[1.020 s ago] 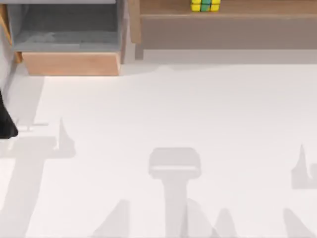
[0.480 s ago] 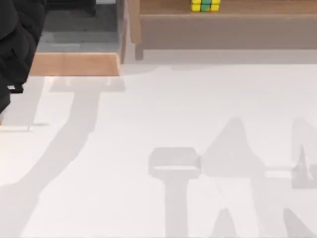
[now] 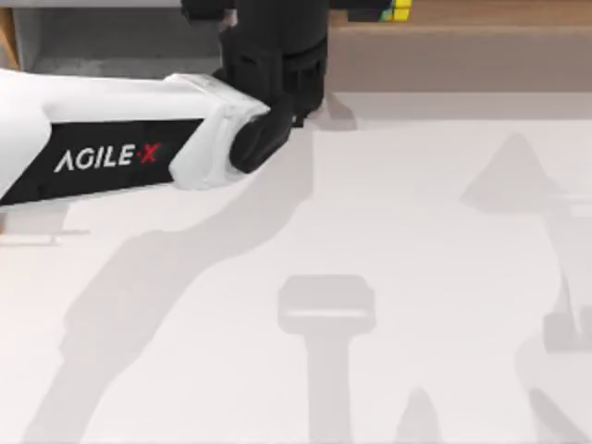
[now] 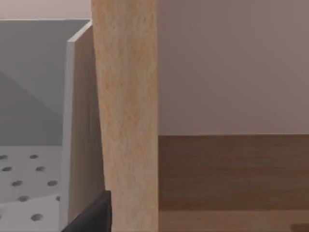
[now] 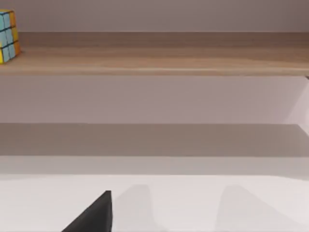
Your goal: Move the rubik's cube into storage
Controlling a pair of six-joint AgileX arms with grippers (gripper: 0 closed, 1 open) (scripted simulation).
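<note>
The rubik's cube [image 3: 401,11] sits on the long wooden shelf [image 3: 481,14] at the top edge of the table, with just its yellow right edge peeking out past my left arm. In the right wrist view the cube [image 5: 7,36] rests on the shelf board [image 5: 154,60], showing blue and yellow squares. The storage drawer [image 3: 102,46] stands open at the back left with its grey floor visible, and its front panel is hidden under my left arm. My left gripper [image 3: 277,28] hangs between drawer and shelf, facing the shelf's wooden end post [image 4: 125,116].
The white left arm [image 3: 111,153] lies across the table's left half, from the left edge up to the back. The grey drawer wall [image 4: 79,121] stands right beside the post. Open white table spreads over the middle and right.
My left arm has swung from the left edge across the drawer front to the shelf's left end, and now covers the drawer's panel and most of the cube.
</note>
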